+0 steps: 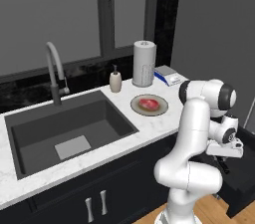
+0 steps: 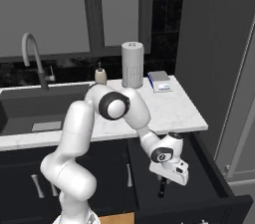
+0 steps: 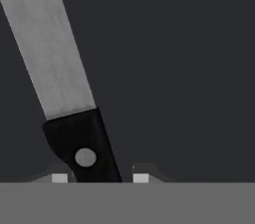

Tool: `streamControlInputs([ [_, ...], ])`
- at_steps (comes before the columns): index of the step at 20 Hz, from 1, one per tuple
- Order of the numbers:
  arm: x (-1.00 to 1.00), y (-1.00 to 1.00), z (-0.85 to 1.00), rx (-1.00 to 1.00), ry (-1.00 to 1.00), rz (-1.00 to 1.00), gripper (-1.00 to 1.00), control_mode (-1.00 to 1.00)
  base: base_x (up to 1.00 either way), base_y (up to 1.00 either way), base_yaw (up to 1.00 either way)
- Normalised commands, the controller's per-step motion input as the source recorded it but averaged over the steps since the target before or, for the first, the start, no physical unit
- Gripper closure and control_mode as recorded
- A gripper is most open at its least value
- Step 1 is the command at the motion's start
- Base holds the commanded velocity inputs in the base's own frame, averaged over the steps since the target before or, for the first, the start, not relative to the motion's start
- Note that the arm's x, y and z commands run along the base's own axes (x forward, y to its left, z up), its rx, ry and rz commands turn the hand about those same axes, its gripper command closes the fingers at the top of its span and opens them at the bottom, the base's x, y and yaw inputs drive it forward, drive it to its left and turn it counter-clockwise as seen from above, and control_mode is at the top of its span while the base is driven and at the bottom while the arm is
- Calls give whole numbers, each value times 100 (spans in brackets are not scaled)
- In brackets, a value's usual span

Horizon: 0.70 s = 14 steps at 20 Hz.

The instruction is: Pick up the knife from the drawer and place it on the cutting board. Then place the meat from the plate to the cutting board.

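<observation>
The knife (image 3: pixel 60 63) lies on the dark drawer floor, its silver blade running up and left and its black handle (image 3: pixel 82 143) low in the hand view. My gripper (image 3: pixel 99 177) is down inside the open drawer (image 2: pixel 204 168) with its fingertips (image 3: pixel 141 177) on either side of the handle. The handle sits against the left tip, with a gap to the right one, so the gripper is open. Back on the counter, the meat (image 1: pixel 149 103) rests on the plate (image 1: pixel 158 110). The cutting board is out of view.
On the white counter (image 1: pixel 149 128) stand a paper towel roll (image 1: pixel 144 63), a soap bottle (image 1: pixel 115 79) and a small scale (image 1: pixel 168 75). The sink (image 1: pixel 64 128) with its faucet (image 1: pixel 54 71) is to the left. A dark wall (image 2: pixel 219 44) is to the right.
</observation>
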Motion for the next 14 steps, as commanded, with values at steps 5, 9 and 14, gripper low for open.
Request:
streamControlInputs([
  [5, -37, -41, 0, 0, 1, 0, 100, -100, 0, 0, 0],
  [9, -32, -21, -4, 2, -3, 0, 100, -100, 0, 0, 0],
  [14, -46, -10, 89, 0, 1, -2, 100, -100, 0, 0, 0],
])
